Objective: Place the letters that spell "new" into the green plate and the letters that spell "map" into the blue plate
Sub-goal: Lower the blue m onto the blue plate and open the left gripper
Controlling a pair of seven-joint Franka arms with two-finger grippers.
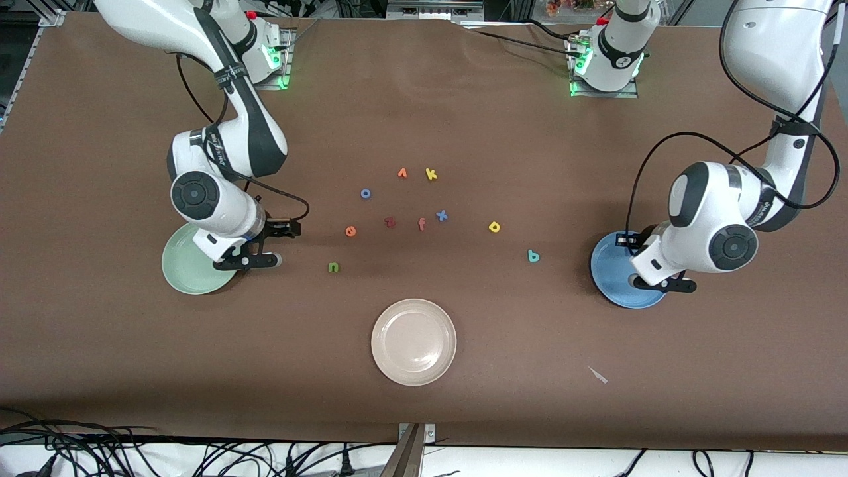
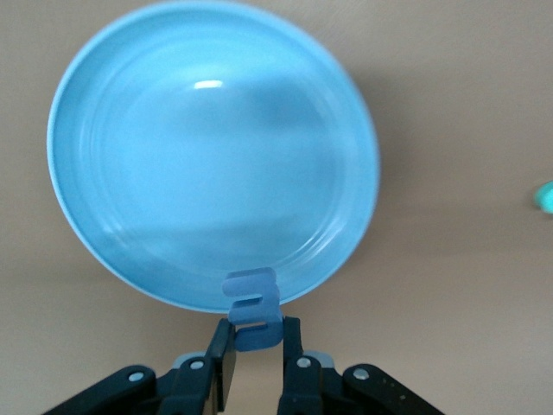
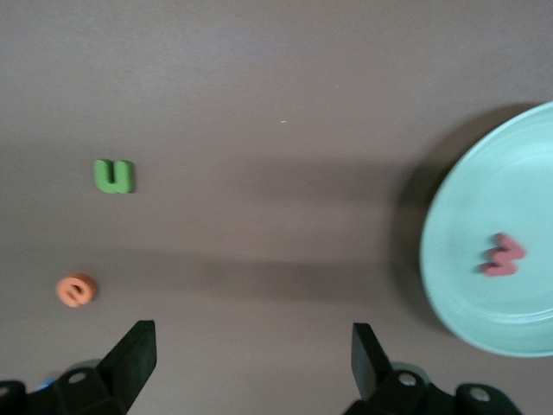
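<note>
My left gripper (image 1: 662,283) (image 2: 257,339) is shut on the blue m (image 2: 252,300), which it holds over the edge of the blue plate (image 1: 613,278) (image 2: 155,173). My right gripper (image 1: 278,244) (image 3: 255,346) is open and holds nothing, over bare table beside the green plate (image 1: 185,273) (image 3: 484,199). The salmon w (image 3: 504,255) lies in the green plate; the arm hides it in the front view. The green n (image 1: 333,267) (image 3: 113,176) and orange e (image 1: 350,231) (image 3: 76,290) lie on the table near the right gripper. The yellow a (image 1: 493,226) and teal p (image 1: 533,256) (image 2: 544,196) lie toward the blue plate.
A beige plate (image 1: 413,342) sits nearest the front camera. Loose letters lie mid-table: blue o (image 1: 365,193), blue x (image 1: 441,215), dark red z (image 1: 389,222), salmon f (image 1: 421,224), an orange letter (image 1: 402,173), yellow k (image 1: 431,174). A white scrap (image 1: 598,375) lies near the front edge.
</note>
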